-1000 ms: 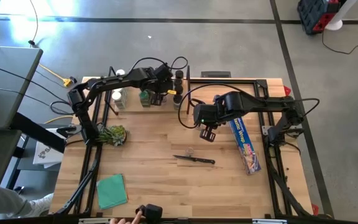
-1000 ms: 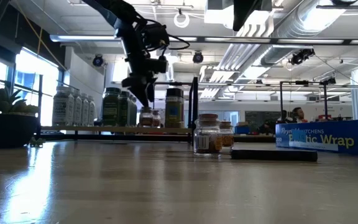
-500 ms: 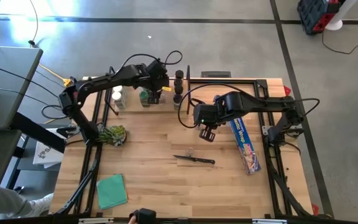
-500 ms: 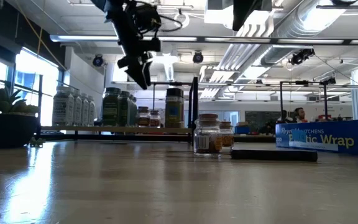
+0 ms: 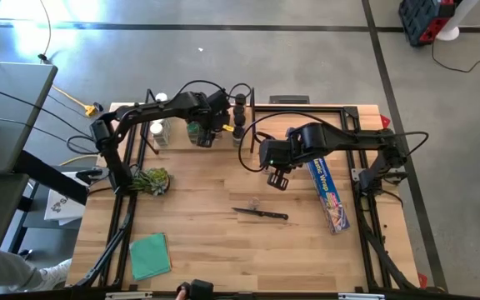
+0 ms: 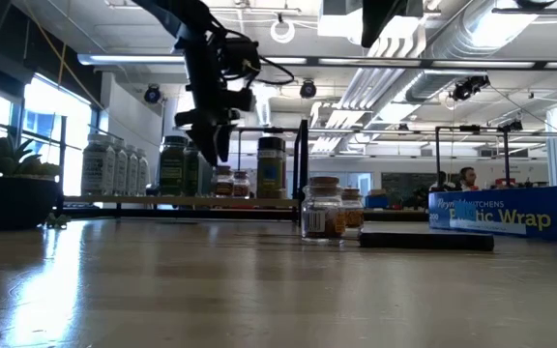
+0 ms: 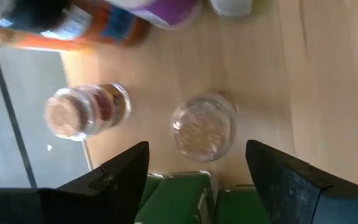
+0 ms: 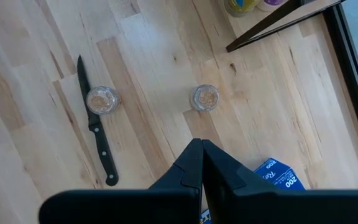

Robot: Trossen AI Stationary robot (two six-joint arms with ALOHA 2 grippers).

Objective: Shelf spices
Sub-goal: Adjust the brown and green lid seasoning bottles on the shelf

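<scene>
The left gripper (image 6: 209,145) hangs over the shelf (image 6: 177,201) jars, fingers wide and empty; the right gripper's (image 5: 277,178) fingers are pressed together.

Left claw (image 6: 208,145) raised, fingers spread, empty; right claw (image 5: 277,179) closed, mid-table.

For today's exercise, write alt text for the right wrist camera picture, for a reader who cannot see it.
Looking down past the right gripper, shut, at a pale wooden tabletop: two small spice jars seen from above stand apart, one right beside a black-handled knife. A blue box corner shows near the fingers.
</scene>
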